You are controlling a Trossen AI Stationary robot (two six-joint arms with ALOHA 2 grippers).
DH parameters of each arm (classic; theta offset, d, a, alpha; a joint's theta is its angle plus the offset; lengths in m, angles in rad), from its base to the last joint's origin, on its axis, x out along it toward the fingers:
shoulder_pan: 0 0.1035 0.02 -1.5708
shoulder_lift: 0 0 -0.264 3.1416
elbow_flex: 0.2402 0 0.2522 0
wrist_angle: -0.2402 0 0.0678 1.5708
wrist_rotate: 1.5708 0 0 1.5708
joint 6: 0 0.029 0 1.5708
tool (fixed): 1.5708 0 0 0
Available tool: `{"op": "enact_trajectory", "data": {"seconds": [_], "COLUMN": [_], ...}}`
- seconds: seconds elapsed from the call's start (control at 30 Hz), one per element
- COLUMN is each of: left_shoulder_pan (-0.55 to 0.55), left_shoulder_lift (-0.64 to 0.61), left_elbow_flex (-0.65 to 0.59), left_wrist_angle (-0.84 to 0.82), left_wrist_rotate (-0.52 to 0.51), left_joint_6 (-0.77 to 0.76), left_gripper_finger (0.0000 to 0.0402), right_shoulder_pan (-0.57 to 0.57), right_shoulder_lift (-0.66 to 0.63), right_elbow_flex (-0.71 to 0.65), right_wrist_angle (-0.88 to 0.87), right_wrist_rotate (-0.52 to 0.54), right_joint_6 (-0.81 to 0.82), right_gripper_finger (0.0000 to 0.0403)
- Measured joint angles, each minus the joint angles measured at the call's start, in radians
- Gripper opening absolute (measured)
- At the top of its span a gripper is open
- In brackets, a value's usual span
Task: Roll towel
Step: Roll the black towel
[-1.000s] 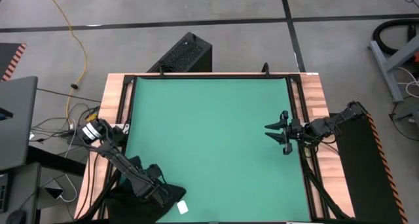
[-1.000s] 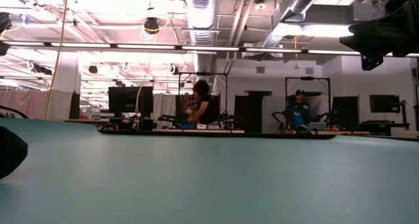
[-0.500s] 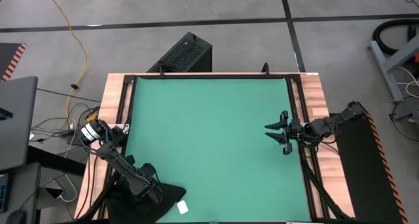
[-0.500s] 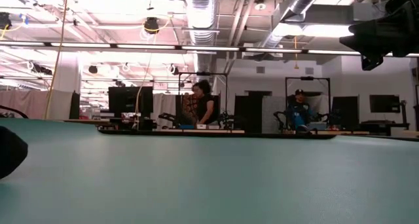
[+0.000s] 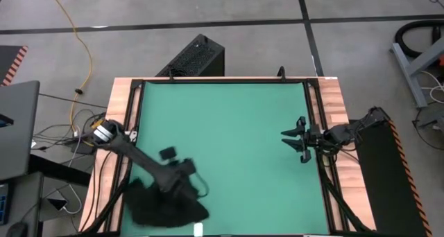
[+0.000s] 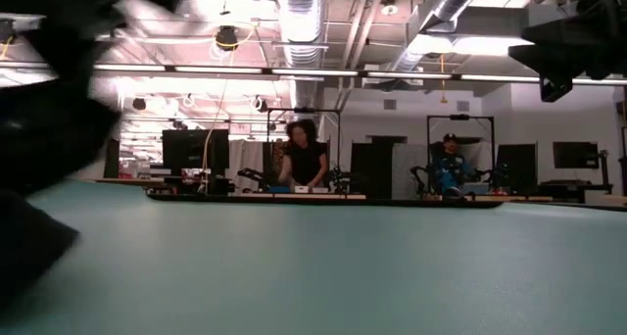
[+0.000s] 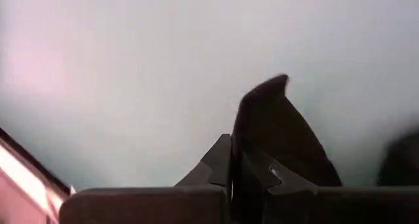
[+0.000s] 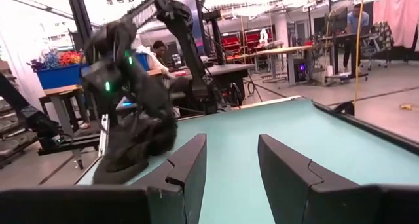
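One soft plain black towel (image 5: pixel 163 206) is seen bunched at the near left corner of the green mat (image 5: pixel 229 140), hanging just short of the mat's near edge, with a small white tag (image 5: pixel 198 229) showing at that edge. The left gripper (image 5: pixel 186 186) is placed on the towel's upper side, and in the left wrist view a flap of black cloth (image 7: pixel 275 142) is pinched between the closed fingers (image 7: pixel 219 162). In the right wrist view the cloth (image 8: pixel 134 142) is seen draped loosely below that gripper.

The cloth is judged to be light, limp and without stiffness, so it would sag and fold wherever it is lifted; it is unlikely to slip from the pinch and nothing about it is fragile. A hold at a corner or along one straight edge would be best suited to spreading it flat before any rolling is begun.

Wide bare mat lies between the towel and the far edge. Movement is bounded by the black frame rail (image 5: pixel 136 119) on the left and the wooden table edge (image 5: pixel 116 112) beyond it. The right gripper (image 5: pixel 300 141) waits near the right rail, its fingers (image 8: pixel 190 162) spread apart and holding nothing, well apart from the towel.
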Motion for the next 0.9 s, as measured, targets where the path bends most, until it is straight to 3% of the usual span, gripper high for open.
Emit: {"op": "enact_trajectory", "data": {"seconds": [0.17,0.3,0.43,0.6,0.9], "left_shoulder_pan": [0.118,0.197,0.261,0.312,0.379], "left_shoulder_lift": [-0.001,-0.001,-0.001,-0.002,-0.002], "left_elbow_flex": [0.202,0.352,0.501,0.639,0.727], "left_wrist_angle": [0.024,0.1,0.183,0.24,0.281], "left_wrist_rotate": [-0.309,-0.436,-0.457,-0.451,-0.427], "left_joint_6": [0.233,0.491,0.711,0.874,0.972], "left_gripper_finger": [0.0,0.0,0.0,0.0,0.0], "right_shoulder_pan": [0.0,0.0,-0.001,-0.003,-0.054], "right_shoulder_lift": [0.062,0.138,0.232,0.371,0.71], "right_elbow_flex": [0.0,0.0,0.0,0.028,0.104], "right_wrist_angle": [0.001,0.029,0.163,0.283,0.347], "right_wrist_rotate": [0.0,0.003,0.006,0.044,0.088], "right_joint_6": [0.052,0.079,0.056,0.009,-0.007], "right_gripper_finger": [0.0161,0.0161,0.0161,0.0161,0.0153]}}
